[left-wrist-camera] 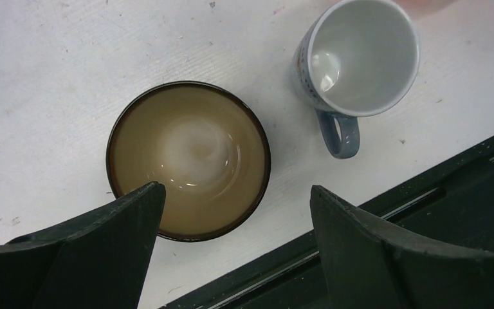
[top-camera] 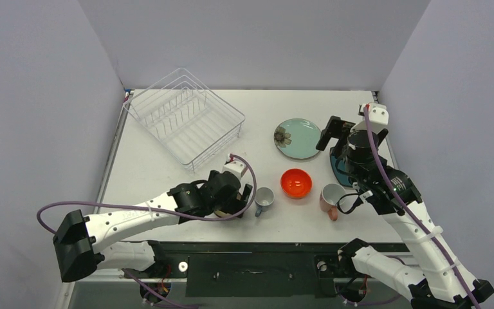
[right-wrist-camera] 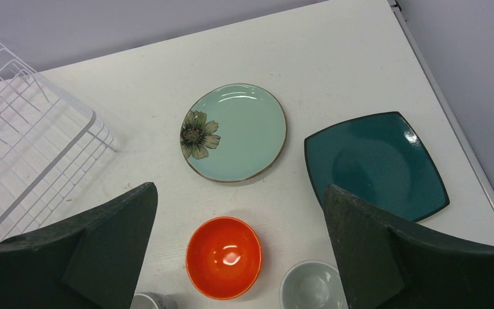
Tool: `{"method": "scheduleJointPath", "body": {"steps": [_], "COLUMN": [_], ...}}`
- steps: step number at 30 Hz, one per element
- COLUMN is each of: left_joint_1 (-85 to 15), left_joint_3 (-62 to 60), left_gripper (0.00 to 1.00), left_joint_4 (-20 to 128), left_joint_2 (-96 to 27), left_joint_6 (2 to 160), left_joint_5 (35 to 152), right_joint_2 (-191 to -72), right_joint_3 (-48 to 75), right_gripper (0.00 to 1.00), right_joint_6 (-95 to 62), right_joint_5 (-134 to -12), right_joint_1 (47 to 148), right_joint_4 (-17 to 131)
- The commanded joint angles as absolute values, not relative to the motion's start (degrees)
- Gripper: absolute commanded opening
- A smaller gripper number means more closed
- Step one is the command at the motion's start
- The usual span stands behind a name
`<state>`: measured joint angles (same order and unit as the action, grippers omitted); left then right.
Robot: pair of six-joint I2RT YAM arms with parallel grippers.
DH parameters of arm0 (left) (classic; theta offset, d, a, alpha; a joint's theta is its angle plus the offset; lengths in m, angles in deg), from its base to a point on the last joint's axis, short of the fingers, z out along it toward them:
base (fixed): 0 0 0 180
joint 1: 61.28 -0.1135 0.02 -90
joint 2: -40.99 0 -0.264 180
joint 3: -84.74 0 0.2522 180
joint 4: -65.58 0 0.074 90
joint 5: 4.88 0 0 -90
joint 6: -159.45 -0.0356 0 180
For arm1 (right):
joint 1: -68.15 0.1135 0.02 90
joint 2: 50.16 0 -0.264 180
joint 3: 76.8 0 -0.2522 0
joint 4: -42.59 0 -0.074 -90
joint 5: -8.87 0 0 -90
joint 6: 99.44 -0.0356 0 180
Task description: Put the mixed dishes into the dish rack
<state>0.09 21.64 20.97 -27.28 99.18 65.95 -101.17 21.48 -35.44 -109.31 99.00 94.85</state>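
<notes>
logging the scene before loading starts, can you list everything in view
dish rack: 1, white wire, far left of the table, no dishes in it
round plate: 1, pale teal with a dark flower, far right, lying flat
square plate: 1, dark teal, right of the round plate, lying flat
orange-red bowl: 1, nearer than the round plate
brown bowl: 1, beige inside, near edge, below the left gripper
grey-blue mug: 1, upright, beside the brown bowl
pink mug: 1, right of the orange-red bowl
table: 1, white
left gripper: 1, black, open
right gripper: 1, black, open, raised over the plates
</notes>
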Motion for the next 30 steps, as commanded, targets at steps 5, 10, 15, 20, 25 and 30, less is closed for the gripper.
{"method": "scheduleJointPath", "body": {"steps": [5, 10, 15, 20, 25, 30], "left_joint_1": [1.6, 1.5, 1.5, 1.4, 1.4, 1.4], "left_joint_3": [23.7, 26.3, 24.5, 21.2, 19.4, 19.9], "left_gripper": [0.82, 1.0, 0.96, 0.96, 0.96, 0.96], "left_joint_4": [20.5, 20.7, 18.2, 14.9, 11.5, 10.4], "left_joint_2": [-24.4, -12.2, 0.9, 8.9, 12.5, 13.4], "left_joint_6": [105.3, 109.9, 109.4, 107.5, 107.4, 108.5], "left_joint_5": [60.7, 54.9, 48.7, 45.8, 44.2, 42.7], "right_joint_2": [-100.8, -106.3, -120.6, -135.3, -146.0, -151.3], "right_joint_3": [22.2, 24.9, 18.9, 9.2, 4.8, 3.9], "right_gripper": [0.95, 0.94, 0.85, 0.75, 0.61, 0.6], "right_joint_6": [-37.5, -39.2, -34.8, -26.9, -22.0, -21.0], "right_joint_5": [-104.6, -87.0, -81.7, -82.0, -78.7, -78.5], "right_joint_1": [99.5, 102.6, 110.3, 116.6, 118.6, 122.9], "right_joint_4": [94.1, 87.5, 88.1, 95.5, 97.0, 96.5]}}
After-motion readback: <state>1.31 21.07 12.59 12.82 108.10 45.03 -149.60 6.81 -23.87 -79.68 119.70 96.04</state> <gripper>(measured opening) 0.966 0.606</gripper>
